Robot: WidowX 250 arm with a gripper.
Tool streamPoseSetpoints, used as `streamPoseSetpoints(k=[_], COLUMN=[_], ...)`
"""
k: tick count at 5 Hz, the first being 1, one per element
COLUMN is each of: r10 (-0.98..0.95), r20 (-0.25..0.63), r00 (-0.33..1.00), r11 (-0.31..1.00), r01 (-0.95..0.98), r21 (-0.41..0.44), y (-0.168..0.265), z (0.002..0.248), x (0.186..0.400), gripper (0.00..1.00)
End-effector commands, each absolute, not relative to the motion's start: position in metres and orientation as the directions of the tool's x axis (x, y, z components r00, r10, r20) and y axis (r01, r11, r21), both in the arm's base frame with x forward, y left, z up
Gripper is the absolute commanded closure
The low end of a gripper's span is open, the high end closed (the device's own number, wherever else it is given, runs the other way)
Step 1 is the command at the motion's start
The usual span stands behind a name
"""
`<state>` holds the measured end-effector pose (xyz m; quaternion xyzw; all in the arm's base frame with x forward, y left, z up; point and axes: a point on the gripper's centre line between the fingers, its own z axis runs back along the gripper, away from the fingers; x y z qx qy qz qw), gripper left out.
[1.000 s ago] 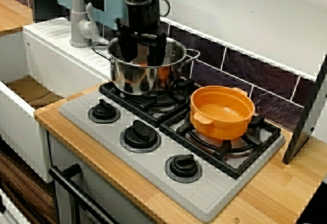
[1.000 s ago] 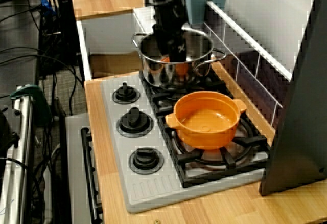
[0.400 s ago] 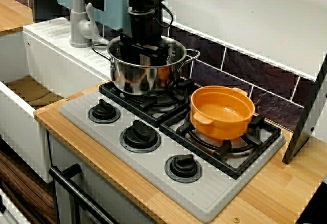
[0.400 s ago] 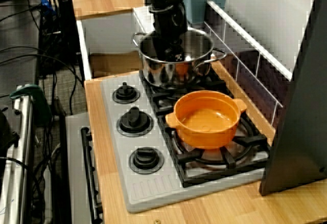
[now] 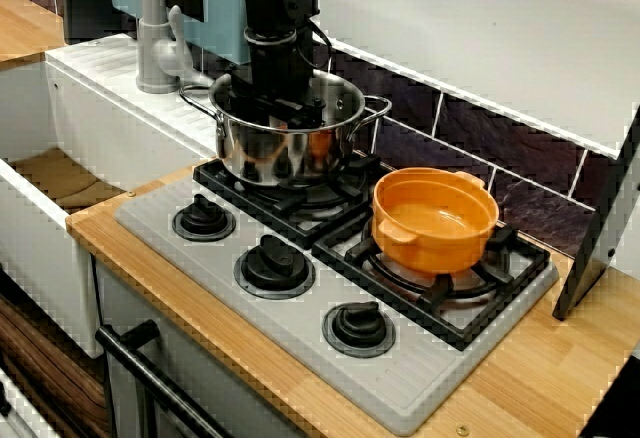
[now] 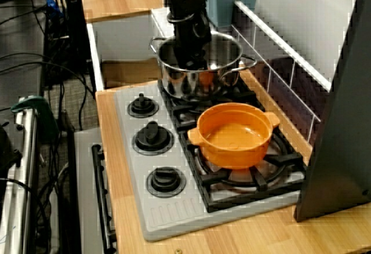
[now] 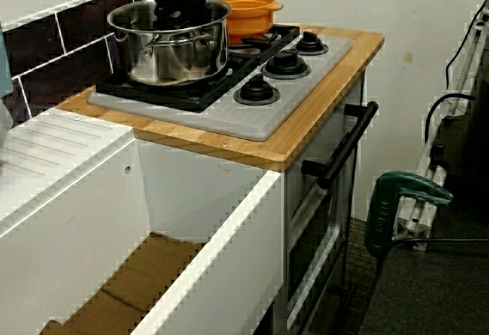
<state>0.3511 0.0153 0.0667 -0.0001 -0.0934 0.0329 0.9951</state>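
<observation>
claw (image 5: 273, 110): pointing straight down into the steel pot, upper left of centre in the front corner view. Same story at top centre of the view along the stove (image 6: 191, 57) and top left of the sink-side view (image 7: 179, 12). The fingertips sit below the rim, so I honestly can't tell if it's wide, narrow or pinching something.
steel pot (image 5: 285, 158): upright on the back-left burner, both side handles showing. There's an orange glint on its shiny wall. What's inside is hidden by the black claw body. Also seen in the view along the stove (image 6: 197, 84) and the sink-side view (image 7: 172, 53).
orange pot (image 5: 435, 220): no lid, sitting on the next burner just right of the steel pot, close but not touching. Looks empty in the view along the stove (image 6: 235, 138).
hob (image 5: 400, 386): grey plate with black grates, set into the wooden counter (image 5: 540, 378).
knobs (image 5: 273, 264): three black ones in a row along the front edge of the hob.
faucet (image 5: 152, 38): grey, upper left of the front corner view, behind the steel pot.
sink (image 7: 84, 220): white, lower left of the sink-side view, beside the counter.
tiles (image 5: 480, 128): dark strip running behind both pots.
</observation>
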Motion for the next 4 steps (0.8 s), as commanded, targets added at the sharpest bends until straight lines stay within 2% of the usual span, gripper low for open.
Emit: streamPoseSetpoints(k=[1, 4], r10=[0.095, 0.143], r20=[0.198, 0.221], r00=[0.976, 0.965], r11=[0.995, 0.988], r01=[-0.096, -0.129], r21=[-0.006, -0.08], y=[0.026, 0.032], z=[0.073, 0.123], x=[0.365, 0.378], gripper=[1.0, 1.0])
